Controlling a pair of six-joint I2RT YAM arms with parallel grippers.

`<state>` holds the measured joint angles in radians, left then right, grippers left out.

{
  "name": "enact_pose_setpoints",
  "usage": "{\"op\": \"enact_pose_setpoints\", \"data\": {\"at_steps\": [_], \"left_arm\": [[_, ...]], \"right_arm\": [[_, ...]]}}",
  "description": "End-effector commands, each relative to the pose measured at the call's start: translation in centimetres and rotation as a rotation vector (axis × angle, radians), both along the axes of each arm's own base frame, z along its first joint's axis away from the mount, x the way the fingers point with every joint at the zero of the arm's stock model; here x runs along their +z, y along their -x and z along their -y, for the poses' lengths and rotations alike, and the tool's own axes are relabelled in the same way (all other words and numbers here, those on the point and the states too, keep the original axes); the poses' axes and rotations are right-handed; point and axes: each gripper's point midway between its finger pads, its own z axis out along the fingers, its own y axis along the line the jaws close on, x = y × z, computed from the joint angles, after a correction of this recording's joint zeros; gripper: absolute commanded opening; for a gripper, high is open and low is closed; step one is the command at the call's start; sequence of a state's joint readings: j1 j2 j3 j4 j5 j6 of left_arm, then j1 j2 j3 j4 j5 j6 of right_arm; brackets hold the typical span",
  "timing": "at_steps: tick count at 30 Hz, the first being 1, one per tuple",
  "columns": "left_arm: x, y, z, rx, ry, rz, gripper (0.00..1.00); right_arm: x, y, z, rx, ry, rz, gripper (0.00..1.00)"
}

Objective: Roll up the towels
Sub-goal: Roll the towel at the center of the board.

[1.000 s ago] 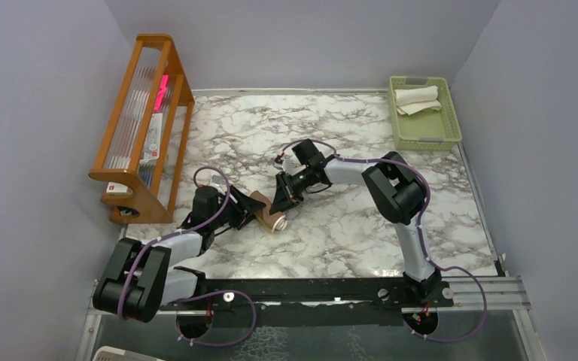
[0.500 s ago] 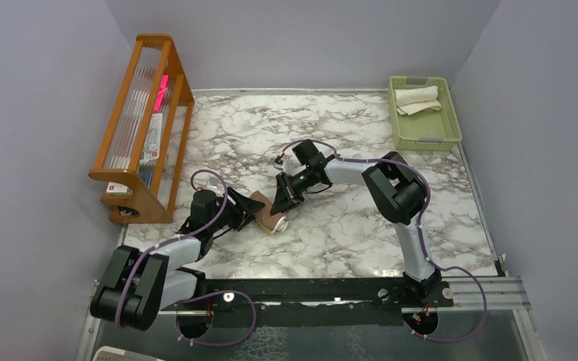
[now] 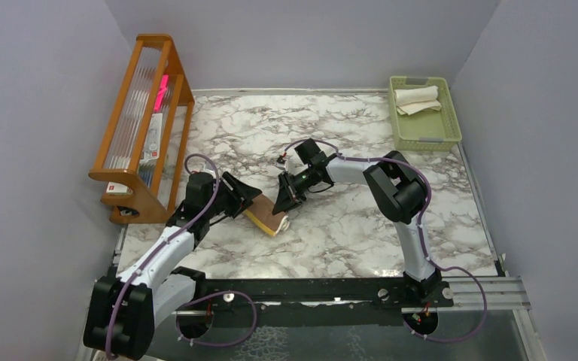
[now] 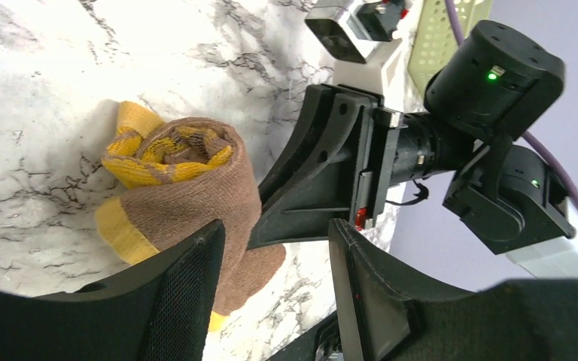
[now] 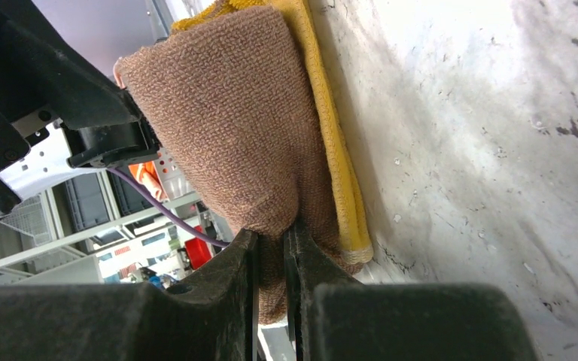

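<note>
Marble-patterned white and grey table top (image 3: 346, 233) fills the workspace between pale walls. At its far left stands a tall orange-brown wooden rack (image 3: 139, 128) with clear panels. At the far right corner sits a pale green slotted plastic basket (image 3: 451, 131). A cream-white towel (image 3: 418, 99) lies loosely bundled in the far end of the basket.

Both arms reach toward the left middle of the table and meet over one short roll lying on the marble. The roll is a soft brown towel (image 4: 188, 210) wound on the outside, with its mustard-yellow border (image 4: 132, 169) coiled inside it. The yellow shows at the roll's open end and as a strip along the side against the table.

From the far right side, the right gripper (image 5: 271, 248) has its fingers drawn narrow, pinching a fold of the brown towel at the roll's edge.

At the roll's other end, the left gripper (image 4: 271, 301) stands wide. The brown cloth reaches in beside one finger with a gap to the other. Whether that finger touches the cloth cannot be told.
</note>
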<state>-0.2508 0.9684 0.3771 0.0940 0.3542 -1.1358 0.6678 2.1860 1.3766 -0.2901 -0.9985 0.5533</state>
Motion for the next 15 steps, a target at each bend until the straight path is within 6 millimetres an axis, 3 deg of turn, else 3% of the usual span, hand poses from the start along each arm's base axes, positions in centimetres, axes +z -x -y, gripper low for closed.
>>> {"op": "enact_pose_setpoints", "data": {"at_steps": [1, 7, 15], "left_arm": [[-0.4, 0.9, 0.2, -0.051, -0.035, -0.064, 0.55], [1.2, 1.0, 0.1, -0.053, -0.046, -0.052, 0.56], [-2.5, 1.4, 1.9, -0.087, 0.001, -0.136, 0.56]], "right_arm": [[-2.1, -0.1, 1.1, -0.017, 0.090, 0.016, 0.01], [-2.3, -0.3, 1.5, -0.026, 0.097, 0.017, 0.01], [-2.1, -0.8, 1.4, -0.029, 0.110, 0.034, 0.01]]}}
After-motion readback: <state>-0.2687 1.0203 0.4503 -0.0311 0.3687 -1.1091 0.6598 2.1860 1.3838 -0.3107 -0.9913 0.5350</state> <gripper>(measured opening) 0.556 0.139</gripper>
